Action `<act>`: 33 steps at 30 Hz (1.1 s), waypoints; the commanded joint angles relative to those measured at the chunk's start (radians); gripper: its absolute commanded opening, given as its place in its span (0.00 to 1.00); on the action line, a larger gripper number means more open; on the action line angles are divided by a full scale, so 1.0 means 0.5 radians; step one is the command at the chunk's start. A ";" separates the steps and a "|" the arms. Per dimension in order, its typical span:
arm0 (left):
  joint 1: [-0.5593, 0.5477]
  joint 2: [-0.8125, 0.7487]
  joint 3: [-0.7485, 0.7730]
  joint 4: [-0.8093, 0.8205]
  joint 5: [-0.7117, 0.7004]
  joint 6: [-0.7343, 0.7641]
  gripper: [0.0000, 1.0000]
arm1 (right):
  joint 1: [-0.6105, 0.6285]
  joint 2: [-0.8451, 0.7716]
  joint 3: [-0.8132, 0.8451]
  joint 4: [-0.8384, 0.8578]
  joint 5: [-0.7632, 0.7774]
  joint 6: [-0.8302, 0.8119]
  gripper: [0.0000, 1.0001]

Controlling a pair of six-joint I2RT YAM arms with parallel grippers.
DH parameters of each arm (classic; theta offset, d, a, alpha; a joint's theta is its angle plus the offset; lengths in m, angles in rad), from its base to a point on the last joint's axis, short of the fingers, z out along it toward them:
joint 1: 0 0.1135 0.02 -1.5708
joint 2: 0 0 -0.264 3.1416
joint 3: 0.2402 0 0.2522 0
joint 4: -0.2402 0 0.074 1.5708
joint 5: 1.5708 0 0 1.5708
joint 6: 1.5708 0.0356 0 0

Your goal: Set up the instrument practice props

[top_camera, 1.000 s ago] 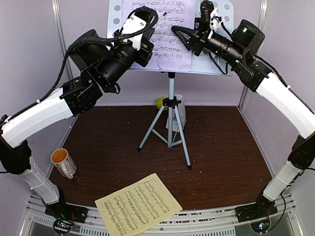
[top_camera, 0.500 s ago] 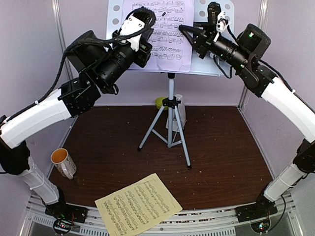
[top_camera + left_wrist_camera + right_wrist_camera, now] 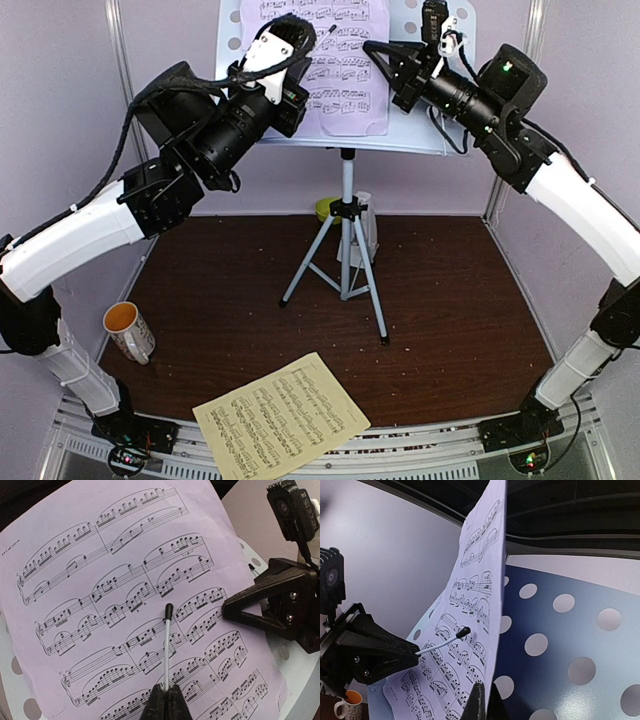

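left gripper (image 3: 165,703): your jaws are pinched tight on a thin white rod with a black tip (image 3: 167,645); the tip sits at mid-page on the lavender sheet-music page (image 3: 115,570), touching or nearly so.
right gripper (image 3: 482,702): clamped narrow on that page's right edge, up at the stand.
stand: pale perforated-metal music stand on a silver tripod (image 3: 347,185), upright toward the back; the lavender page lies against its desk.
yellow page: yellow sheet-music page (image 3: 282,415) flat at the near edge, overhanging the metal rail (image 3: 450,435).
metronome: small white pyramid metronome (image 3: 362,235) behind the tripod legs, partly hidden.
mug: white mug with orange inside (image 3: 128,332), near left; you can't tell if it holds anything.
bowl: small green bowl (image 3: 325,208) just beside the metronome; contents hidden.
surface: dark brown wood-grain tabletop (image 3: 450,300), pale specks scattered.
room: pale lilac-grey walls (image 3: 60,100) on three sides.
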 commanded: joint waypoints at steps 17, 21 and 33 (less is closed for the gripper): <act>0.002 -0.066 0.030 0.187 0.033 0.022 0.00 | 0.105 0.188 0.133 0.203 -0.001 0.164 0.00; 0.004 -0.067 0.028 0.185 0.033 0.022 0.00 | 0.111 0.204 0.153 0.202 0.004 0.162 0.10; 0.001 -0.108 -0.010 0.134 0.071 0.034 0.33 | 0.111 0.153 0.120 0.181 0.098 0.097 0.40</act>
